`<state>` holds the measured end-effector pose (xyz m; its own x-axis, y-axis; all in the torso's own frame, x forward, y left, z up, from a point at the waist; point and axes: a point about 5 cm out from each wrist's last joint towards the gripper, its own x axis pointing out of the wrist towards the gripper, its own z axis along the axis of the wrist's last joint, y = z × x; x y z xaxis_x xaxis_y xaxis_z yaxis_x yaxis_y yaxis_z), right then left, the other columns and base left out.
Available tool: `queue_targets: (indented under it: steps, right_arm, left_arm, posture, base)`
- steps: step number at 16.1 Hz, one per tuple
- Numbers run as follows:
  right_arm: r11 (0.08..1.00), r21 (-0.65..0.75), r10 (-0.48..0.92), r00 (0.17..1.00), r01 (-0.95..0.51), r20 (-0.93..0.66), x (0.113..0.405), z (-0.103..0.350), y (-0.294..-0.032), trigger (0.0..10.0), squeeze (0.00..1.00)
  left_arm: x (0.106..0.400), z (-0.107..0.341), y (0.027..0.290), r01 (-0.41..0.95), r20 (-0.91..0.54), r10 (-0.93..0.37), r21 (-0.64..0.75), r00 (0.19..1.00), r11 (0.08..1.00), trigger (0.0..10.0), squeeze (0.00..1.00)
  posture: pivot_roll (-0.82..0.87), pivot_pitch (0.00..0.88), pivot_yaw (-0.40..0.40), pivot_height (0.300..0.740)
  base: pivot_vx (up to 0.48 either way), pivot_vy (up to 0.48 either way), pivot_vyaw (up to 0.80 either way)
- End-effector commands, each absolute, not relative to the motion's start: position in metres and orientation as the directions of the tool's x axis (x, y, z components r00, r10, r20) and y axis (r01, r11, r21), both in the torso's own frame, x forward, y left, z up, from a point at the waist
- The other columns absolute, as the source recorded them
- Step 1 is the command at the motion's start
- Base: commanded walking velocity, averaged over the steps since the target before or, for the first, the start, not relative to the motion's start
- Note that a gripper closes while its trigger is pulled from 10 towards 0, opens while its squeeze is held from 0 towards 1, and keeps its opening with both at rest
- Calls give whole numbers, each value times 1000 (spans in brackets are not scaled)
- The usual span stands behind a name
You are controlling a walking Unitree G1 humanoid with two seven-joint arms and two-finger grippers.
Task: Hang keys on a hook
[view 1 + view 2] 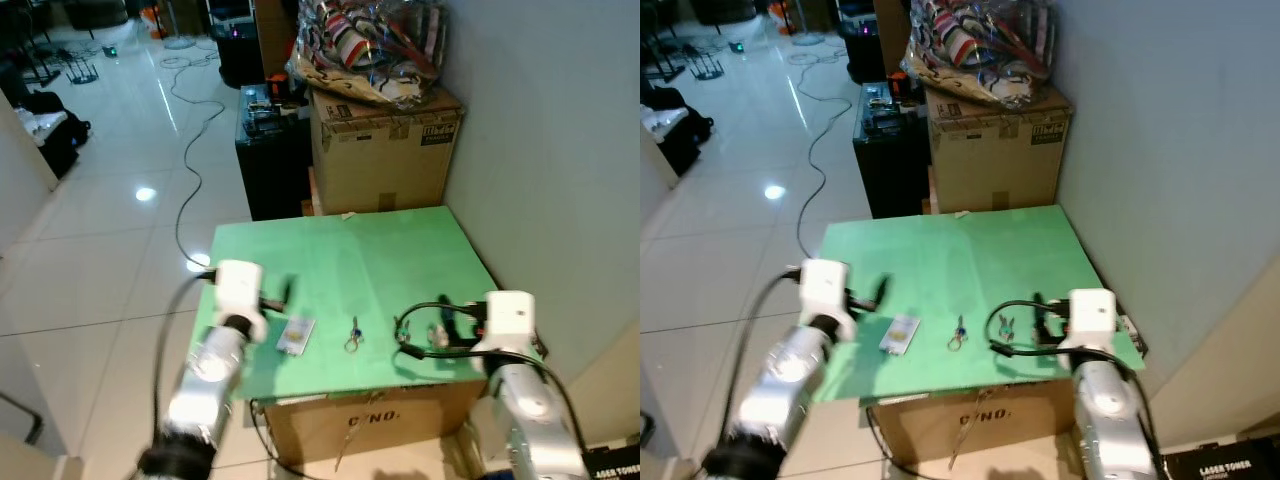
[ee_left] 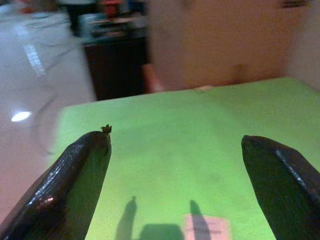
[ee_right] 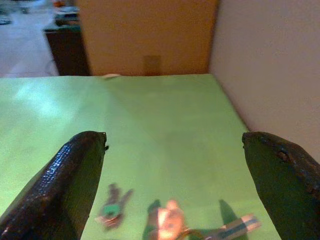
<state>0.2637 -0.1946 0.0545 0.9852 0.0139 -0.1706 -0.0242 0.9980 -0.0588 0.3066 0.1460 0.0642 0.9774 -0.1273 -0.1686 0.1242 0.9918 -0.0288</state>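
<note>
On green tabletop, small keys, seemingly metal-ringed, lying flat.

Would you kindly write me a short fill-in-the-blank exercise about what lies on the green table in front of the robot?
1. The table top is coloured ____.
2. The fingers of the left hand are ____.
3. The small key lies between the white card and the ____ hand.
4. Behind the table stands a cardboard box with a ____ on top.

Missing words: green; open; right; bag
</note>
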Motion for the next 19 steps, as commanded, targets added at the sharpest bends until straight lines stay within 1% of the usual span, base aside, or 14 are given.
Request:
queue_targets:
  steps: [1,3,4,5,6,8,9,10,11,13,16,18,19]
  right_arm:
    - [997,-70,27,987,-39,-161,267,59,-193,10000,0]
    - [997,-69,30,987,-42,-160,268,59,-192,10000,0]
    - [997,-67,36,987,-47,-158,269,60,-191,10000,0]
    - [994,-80,65,987,-77,-146,269,65,-187,10000,0]
    - [986,-109,108,986,-123,-128,268,71,-181,10000,0]
    - [974,-140,160,979,-177,-128,262,75,-177,10000,0]
    - [973,-141,167,977,-185,-134,260,74,-177,10000,0]
    - [970,-142,176,973,-197,-151,256,72,-176,10000,0]
    - [967,-144,186,969,-211,-164,249,70,-175,10000,0]
    - [964,-148,192,965,-219,-180,242,69,-176,10000,0]
    - [961,-153,199,959,-232,-203,235,70,-178,10000,0]
    - [957,-158,207,955,-242,-212,232,72,-178,10000,0]
    - [954,-163,214,953,-251,-215,232,72,-178,10000,0]
  left_arm:
    - [312,64,151,63,-191,-72,-55,979,996,10000,0]
    - [315,58,144,61,-230,-81,-92,970,994,10000,0]
    - [315,49,137,75,-291,-104,-109,951,991,10000,0]
    - [312,32,128,92,-417,-140,-133,898,987,10000,0]
    - [311,25,119,136,-467,-184,-136,865,981,10000,0]
    - [309,23,105,198,-479,-242,-141,844,970,10000,0]
    - [308,21,101,204,-487,-248,-142,838,969,10000,0]
    - [306,17,95,197,-508,-243,-144,826,970,10000,0]
    - [306,15,90,155,-519,-209,-147,829,977,10000,0]
    - [306,16,90,82,-519,-150,-151,842,985,10000,0]
    - [306,18,91,9,-493,-88,-161,866,987,10000,0]
    - [309,21,96,-19,-487,-45,-125,872,992,10000,0]
    - [307,19,96,-32,-510,-32,-116,860,993,10000,0]
  posture:
    - [-224,0,78,740]
    - [-221,0,71,740]
    - [-223,0,69,740]
    - [-229,0,64,740]
    - [-239,0,61,740]
    - [-248,0,51,740]
    - [-250,3,46,740]
    - [-258,21,40,740]
    - [-271,43,37,740]
    - [-279,61,32,740]
    - [-290,80,22,740]
    - [-293,88,15,740]
    - [-296,91,14,740]
  base:
    - [0,0,0]
    - [0,0,0]
    - [0,0,0]
    - [0,0,0]
    - [0,0,0]
    - [0,0,0]
    - [0,0,0]
    - [0,0,0]
    - [0,0,0]
    - [0,0,0]
    - [0,0,0]
    - [0,0,0]
    - [0,0,0]
